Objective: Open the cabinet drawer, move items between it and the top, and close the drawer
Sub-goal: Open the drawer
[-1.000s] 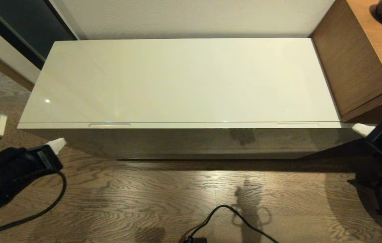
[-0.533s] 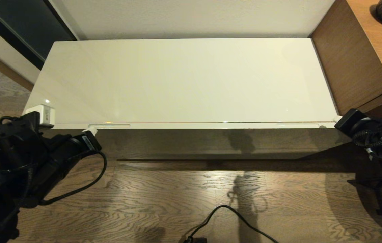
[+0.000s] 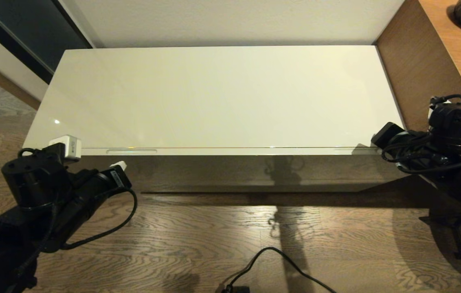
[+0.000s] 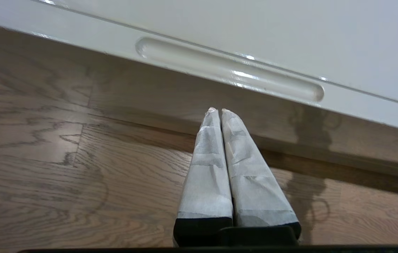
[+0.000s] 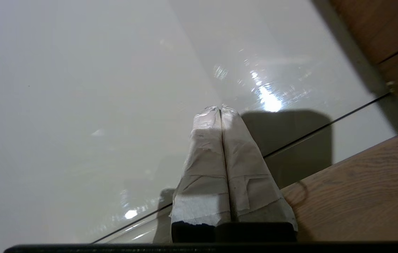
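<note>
Two grippers flank the low cabinet, and we read them from the left. Our left gripper point(image 4: 219, 110) hangs in front of the cabinet's front-left corner, below the front edge; its taped fingers point(image 4: 207, 168) are pressed together and hold nothing. The left slot handle point(image 4: 229, 69) lies just ahead of and above those tips in the left wrist view, its long axis running along the front edge, crosswise to the fingers. That is the relation the opening turns on, we judge: the tips need to rise to the slot and hook in from the front.

The cabinet drawer point(image 3: 230, 151) sits fully closed, only a thin seam dividing its front from the top point(image 3: 222, 93), which carries no items that we can see.

At the front-right corner our right gripper point(image 5: 219, 108) hovers over the glossy top, just past the seam; its fingers point(image 5: 204, 165) are likewise closed together and empty. The right slot handle point(image 3: 356, 149) lies beside that arm, under and behind its tips, so it would have to draw back and drop. Our left gripper seems the better lined up.

Beyond the right end stands the brown wood-grain cabinet point(image 3: 418, 69).
</note>
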